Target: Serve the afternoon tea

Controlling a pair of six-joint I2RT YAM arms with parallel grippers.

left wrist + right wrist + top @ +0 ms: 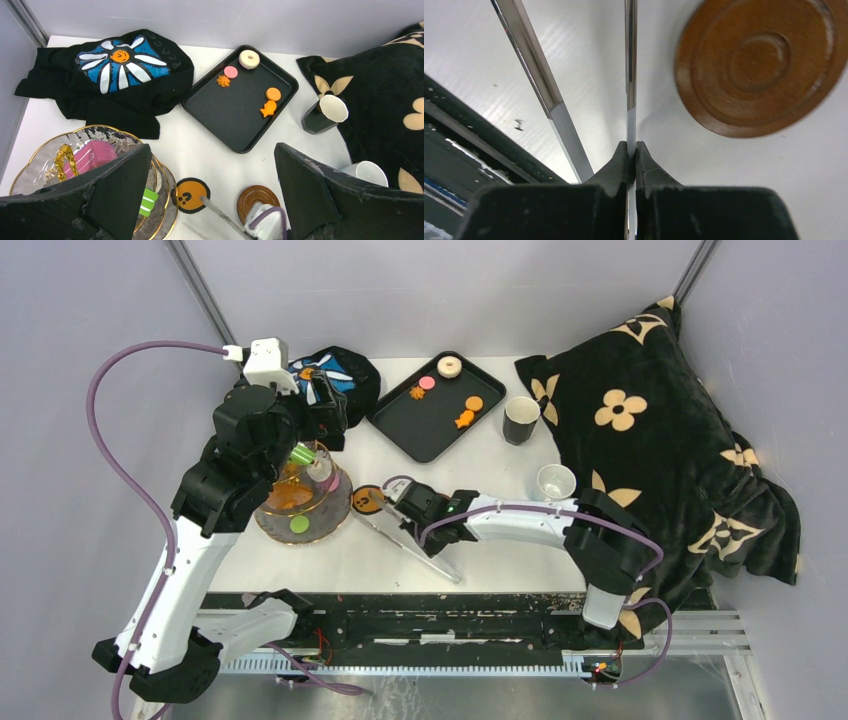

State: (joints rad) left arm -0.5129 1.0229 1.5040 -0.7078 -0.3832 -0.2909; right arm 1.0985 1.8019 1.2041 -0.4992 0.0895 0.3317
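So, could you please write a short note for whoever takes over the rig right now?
Left gripper open, above the glass stand.
Right gripper shut on one arm of the tongs, beside a brown saucer.
Done: pink pastry and green pastry on the stand.
To do: five pastries on the black tray; dark cup and white mug not on saucers.

Bare worktop [470, 465] lies open between the black tray [425, 425] at the back and the right arm [520, 520], which spans the front with slanted metal tongs [415, 540]. The tiered stand [325, 528] and left arm [240, 450] crowd the left side. A dark cup [520, 420], white mug [555, 481] and blanket [650, 440] block the right.
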